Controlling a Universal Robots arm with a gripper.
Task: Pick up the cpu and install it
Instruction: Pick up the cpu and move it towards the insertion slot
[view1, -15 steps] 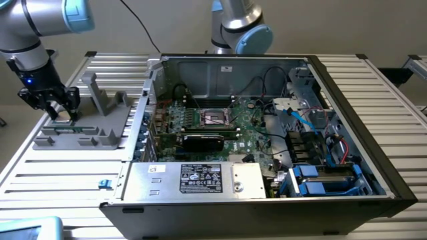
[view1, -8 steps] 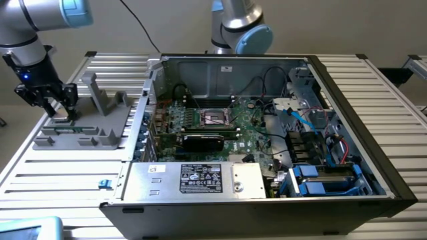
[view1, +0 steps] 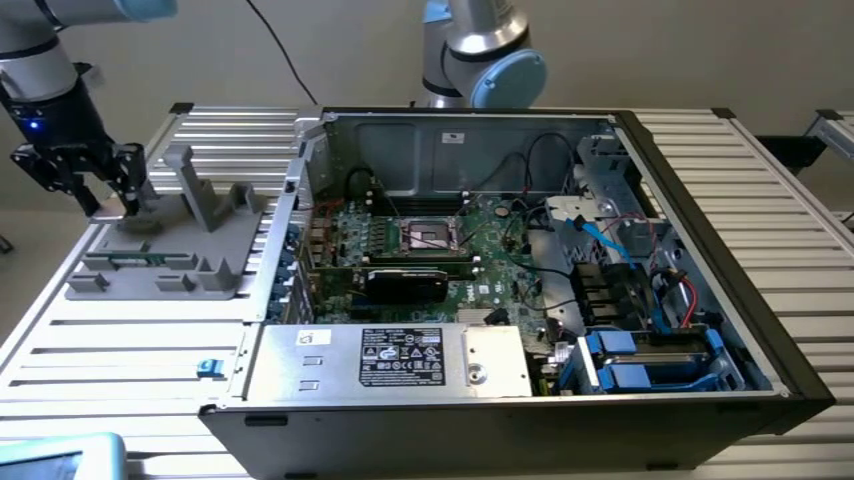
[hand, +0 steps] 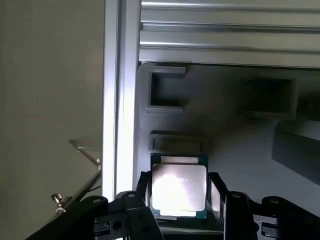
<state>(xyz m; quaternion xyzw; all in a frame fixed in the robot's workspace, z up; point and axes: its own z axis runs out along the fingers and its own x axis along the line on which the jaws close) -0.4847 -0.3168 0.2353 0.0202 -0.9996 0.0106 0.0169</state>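
The jaws pinched the cpu by two opposite edges, one dark finger flush against each side, its pale metal top facing up. The chip sat low over the grey fixture - whether it rested on it or hung just clear, I could not tell. That fixture lay on the slatted bench at the exterior view's left, just beside the open computer case. The motherboard's socket lay inside the case - well apart from the chip - with a black card just below it in that view.
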